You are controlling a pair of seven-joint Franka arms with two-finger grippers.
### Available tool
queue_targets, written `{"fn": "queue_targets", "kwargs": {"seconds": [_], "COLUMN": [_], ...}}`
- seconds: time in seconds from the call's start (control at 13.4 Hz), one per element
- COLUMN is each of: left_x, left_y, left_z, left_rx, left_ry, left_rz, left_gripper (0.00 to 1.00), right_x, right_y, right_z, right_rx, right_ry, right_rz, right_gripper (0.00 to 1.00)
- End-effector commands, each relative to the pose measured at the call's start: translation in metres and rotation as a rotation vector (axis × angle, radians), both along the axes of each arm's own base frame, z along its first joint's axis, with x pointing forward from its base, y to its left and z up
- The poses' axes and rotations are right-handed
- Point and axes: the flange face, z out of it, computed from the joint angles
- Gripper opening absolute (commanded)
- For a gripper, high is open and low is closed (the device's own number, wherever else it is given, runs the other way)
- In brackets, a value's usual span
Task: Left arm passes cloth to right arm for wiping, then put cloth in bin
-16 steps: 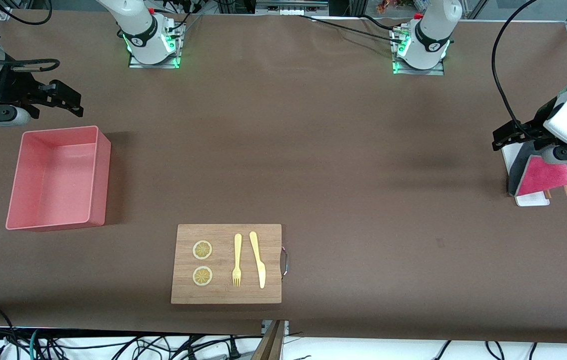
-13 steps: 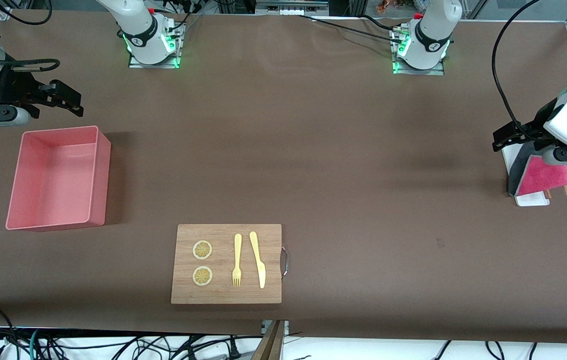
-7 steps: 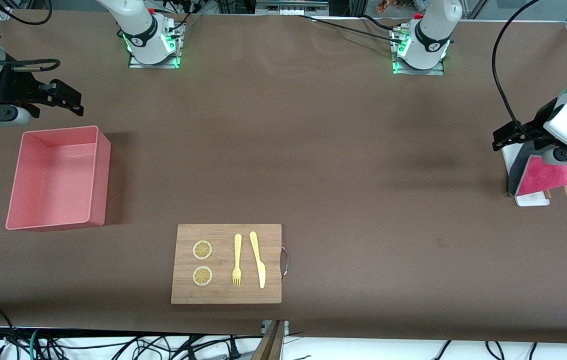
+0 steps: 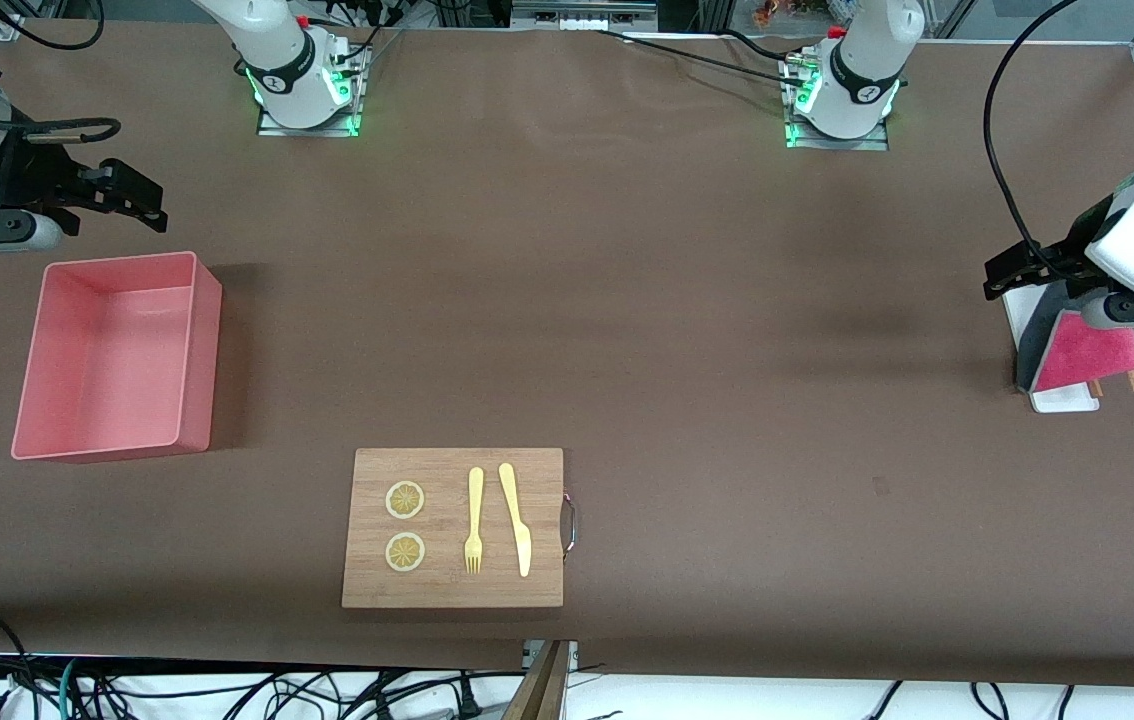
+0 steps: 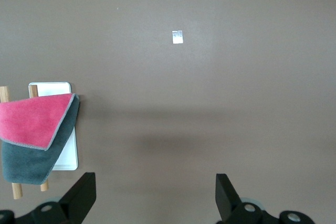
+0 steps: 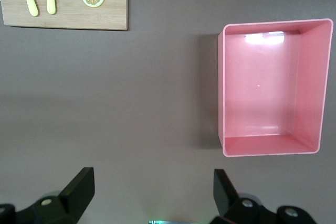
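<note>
cloth (image 4: 1087,352) lies on white tray (image 4: 1062,400) at worktop (image 4: 627,300) edge; left gripper (image 4: 1012,275) above, right gripper (image 4: 132,200) near bin (image 4: 202,350), both jaws apart, empty.

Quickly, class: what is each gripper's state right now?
Left gripper: open, holding nothing, near the pink-and-grey cloth.
Right gripper: open, holding nothing, near the salmon-pink plastic bin.

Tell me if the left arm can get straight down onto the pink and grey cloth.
Probably yes. The left gripper, open, hangs beside the pink and grey cloth, which lies uncovered on the narrow white tray.
</note>
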Motion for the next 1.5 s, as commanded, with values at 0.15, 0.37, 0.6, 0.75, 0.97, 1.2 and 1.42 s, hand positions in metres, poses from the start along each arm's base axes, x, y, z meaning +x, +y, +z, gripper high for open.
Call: {"fn": "queue_targets", "kwargs": {"seconds": [0.15,0.37,0.6,0.75,0.97,1.2,1.42], "left_x": [0.01,0.012,0.021,0.017,0.012,-0.006,-0.009], "left_y": [-0.003,-0.008,-0.008,-0.008,-0.006,-0.018,-0.011], "left_z": [-0.014,-0.01,-0.014,-0.017,-0.021,-0.032,-0.047], "left_rx": [-0.019,-0.017,-0.006,-0.004,0.008,0.214,0.325], "left_ry": [0.046,0.038,0.042,0.071,0.116,0.264,0.321], "left_rz": [0.006,-0.007,-0.015,-0.016,-0.017,-0.09,-0.115], "left_gripper": [1.0,1.0,1.0,1.0,1.0,1.0,1.0], "right_x": [0.001,0.002,0.002,0.002,0.001,0.001,0.001], "right_y": [0.0,0.001,0.001,0.001,0.001,0.002,0.002], "right_z": [0.004,0.004,0.004,0.004,0.004,0.004,0.004], "right_rx": [0.0,0.0,0.0,-0.002,-0.002,0.0,0.001], "right_ry": [0.0,-0.005,-0.002,-0.002,0.0,-0.002,0.0], "right_rz": [0.017,0.018,0.019,0.019,0.019,0.02,0.02], "right_gripper": [1.0,1.0,1.0,1.0,1.0,1.0,1.0]}}
